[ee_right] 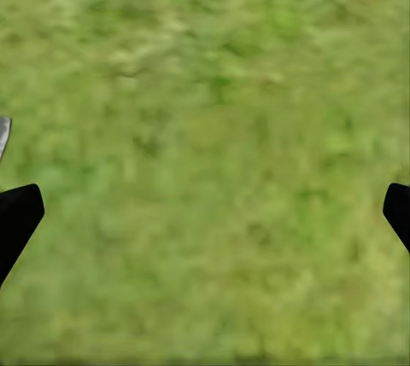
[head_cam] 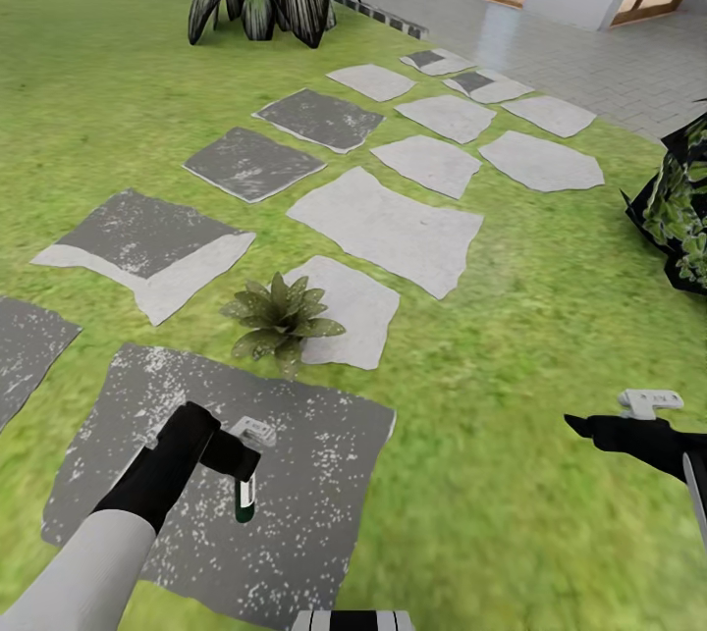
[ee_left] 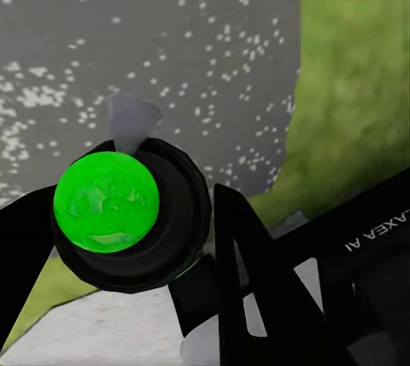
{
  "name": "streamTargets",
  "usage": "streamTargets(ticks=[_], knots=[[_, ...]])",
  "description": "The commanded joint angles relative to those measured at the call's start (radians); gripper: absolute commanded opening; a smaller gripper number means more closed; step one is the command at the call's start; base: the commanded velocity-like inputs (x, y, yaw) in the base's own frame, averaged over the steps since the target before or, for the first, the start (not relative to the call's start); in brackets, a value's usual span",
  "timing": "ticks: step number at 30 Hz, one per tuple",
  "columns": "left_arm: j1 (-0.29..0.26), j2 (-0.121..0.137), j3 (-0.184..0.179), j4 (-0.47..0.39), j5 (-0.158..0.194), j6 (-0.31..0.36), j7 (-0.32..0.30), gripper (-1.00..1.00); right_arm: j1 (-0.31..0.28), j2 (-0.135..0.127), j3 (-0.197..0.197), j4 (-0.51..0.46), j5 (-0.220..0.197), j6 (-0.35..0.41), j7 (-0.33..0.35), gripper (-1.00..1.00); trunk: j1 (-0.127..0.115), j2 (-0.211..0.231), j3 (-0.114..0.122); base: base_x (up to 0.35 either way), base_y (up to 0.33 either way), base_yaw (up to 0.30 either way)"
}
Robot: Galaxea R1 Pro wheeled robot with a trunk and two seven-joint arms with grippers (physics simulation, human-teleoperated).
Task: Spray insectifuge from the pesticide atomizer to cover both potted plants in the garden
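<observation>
The pesticide atomizer [head_cam: 244, 492] hangs base-down from the left tool [head_cam: 234, 459], whose fingers are closed around its body; the left wrist view looks along the bottle at its bright green top [ee_left: 106, 201], above a speckled grey stepping stone [head_cam: 314, 474]. Just ahead of that tool, beyond the stone's far edge, sits one potted plant [head_cam: 280, 315], its leaves spread beside a paler stone [head_cam: 349, 309]. Off to the side, the right tool [ee_right: 205, 212] hovers over the lawn [ee_right: 213, 84] with its fingers spread wide, holding nothing. The likely failure is wasted spray: I cannot tell where the nozzle points, and if it faces away from the plant the mist would fall on stone.
</observation>
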State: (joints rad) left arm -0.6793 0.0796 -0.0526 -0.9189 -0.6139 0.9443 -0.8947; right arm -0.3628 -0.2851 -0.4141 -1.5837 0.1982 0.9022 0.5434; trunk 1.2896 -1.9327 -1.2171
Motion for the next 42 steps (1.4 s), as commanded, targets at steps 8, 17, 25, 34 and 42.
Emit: streamTargets(ticks=[8,17,25,34,42], knots=[[0.000,0.000,-0.002,-0.001,-0.010,0.003,-0.012,-1.00,-0.001,0.001,0.000,-0.001,0.010,0.003,0.010,1.00,0.000,0.000,-0.001,0.000,0.000,0.000],[0.000,0.000,-0.001,-0.002,-0.010,0.002,-0.013,-1.00,-0.001,0.001,0.000,-0.002,0.010,0.003,0.010,1.00,0.000,0.000,-0.001,0.000,0.000,0.000],[0.000,0.000,-0.001,-0.002,-0.010,0.002,-0.013,-1.00,0.000,0.001,0.000,-0.002,0.010,0.003,0.010,1.00,0.000,0.000,0.000,0.000,0.000,0.000],[0.000,0.000,-0.001,-0.002,-0.010,0.003,-0.013,-1.00,0.000,0.000,-0.001,-0.002,0.010,0.003,0.010,1.00,0.000,0.000,0.009,0.000,0.000,0.000],[0.000,0.000,-0.001,-0.002,-0.010,0.004,-0.013,-1.00,0.001,0.000,-0.001,-0.002,0.010,0.003,0.010,1.00,0.000,0.000,0.010,0.000,0.000,0.000]])
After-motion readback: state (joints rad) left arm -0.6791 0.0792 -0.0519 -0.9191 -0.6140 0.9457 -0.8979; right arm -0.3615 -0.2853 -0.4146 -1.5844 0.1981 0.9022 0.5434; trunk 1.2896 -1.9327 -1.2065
